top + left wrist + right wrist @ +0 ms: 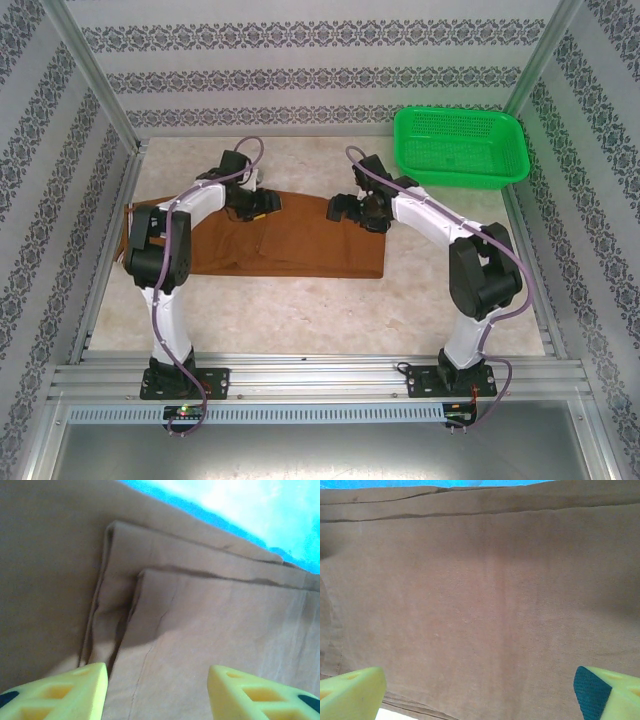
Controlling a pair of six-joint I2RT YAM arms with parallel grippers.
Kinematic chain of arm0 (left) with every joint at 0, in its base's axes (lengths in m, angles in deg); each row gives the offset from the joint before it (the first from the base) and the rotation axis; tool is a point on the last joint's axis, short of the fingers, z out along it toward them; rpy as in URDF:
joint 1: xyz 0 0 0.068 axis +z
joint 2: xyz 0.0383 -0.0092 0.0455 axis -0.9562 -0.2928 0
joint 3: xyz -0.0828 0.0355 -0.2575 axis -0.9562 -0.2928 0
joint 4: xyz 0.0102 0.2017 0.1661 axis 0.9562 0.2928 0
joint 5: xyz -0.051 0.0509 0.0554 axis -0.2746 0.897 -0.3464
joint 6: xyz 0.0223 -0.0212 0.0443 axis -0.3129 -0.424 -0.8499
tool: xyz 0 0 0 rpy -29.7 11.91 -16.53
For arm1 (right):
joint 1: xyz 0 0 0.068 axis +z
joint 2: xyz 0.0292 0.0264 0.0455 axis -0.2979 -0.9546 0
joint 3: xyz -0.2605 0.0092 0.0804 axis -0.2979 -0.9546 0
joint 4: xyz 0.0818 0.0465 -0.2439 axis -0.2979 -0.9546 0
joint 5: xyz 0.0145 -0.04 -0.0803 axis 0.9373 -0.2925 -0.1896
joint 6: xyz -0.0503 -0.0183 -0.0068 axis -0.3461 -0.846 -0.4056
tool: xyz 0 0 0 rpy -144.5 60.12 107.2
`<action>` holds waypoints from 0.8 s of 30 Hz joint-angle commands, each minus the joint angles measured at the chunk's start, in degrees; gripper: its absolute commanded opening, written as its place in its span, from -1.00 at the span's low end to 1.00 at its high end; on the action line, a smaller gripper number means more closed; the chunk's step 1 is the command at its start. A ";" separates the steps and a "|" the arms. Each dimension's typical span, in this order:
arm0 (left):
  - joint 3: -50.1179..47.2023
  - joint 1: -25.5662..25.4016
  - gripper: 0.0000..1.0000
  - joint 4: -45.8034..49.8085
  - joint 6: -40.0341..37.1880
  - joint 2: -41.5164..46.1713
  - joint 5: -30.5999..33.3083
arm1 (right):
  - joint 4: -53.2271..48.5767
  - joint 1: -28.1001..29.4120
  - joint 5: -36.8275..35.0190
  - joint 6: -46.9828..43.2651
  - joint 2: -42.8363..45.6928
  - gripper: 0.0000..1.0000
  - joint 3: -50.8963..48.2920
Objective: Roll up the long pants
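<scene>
The long pants (300, 250) lie flat across the table as a rust-brown band, folded lengthwise, with the hem end near the middle. My left gripper (262, 203) hovers over their far edge left of centre. In the left wrist view its yellow fingers (75, 690) stand apart over stacked fabric layers (210, 630), with nothing between them. My right gripper (335, 208) is above the far right end of the pants. Its jaws (480, 695) stand wide open over smooth cloth (480, 590), holding nothing.
A green basket (460, 145) sits at the far right corner of the table. Bare marbled tabletop (330, 310) lies between the pants and the arm bases. Patterned walls and metal posts close in the workspace on three sides.
</scene>
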 commanded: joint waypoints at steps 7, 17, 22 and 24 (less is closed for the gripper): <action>2.88 -2.01 0.08 8.10 -5.90 -1.51 13.74 | 2.93 0.24 3.21 0.73 -4.32 0.94 0.68; 3.67 -2.77 0.08 7.10 -6.90 -5.39 8.99 | 3.22 0.14 4.05 0.93 -7.11 0.94 2.35; 3.33 -3.04 0.05 4.48 -6.09 -5.95 4.11 | 2.82 0.15 4.00 0.99 -7.76 0.94 2.62; 3.39 -3.08 0.01 3.78 -5.62 -6.19 2.55 | 2.93 0.19 4.07 1.04 -8.06 0.94 2.58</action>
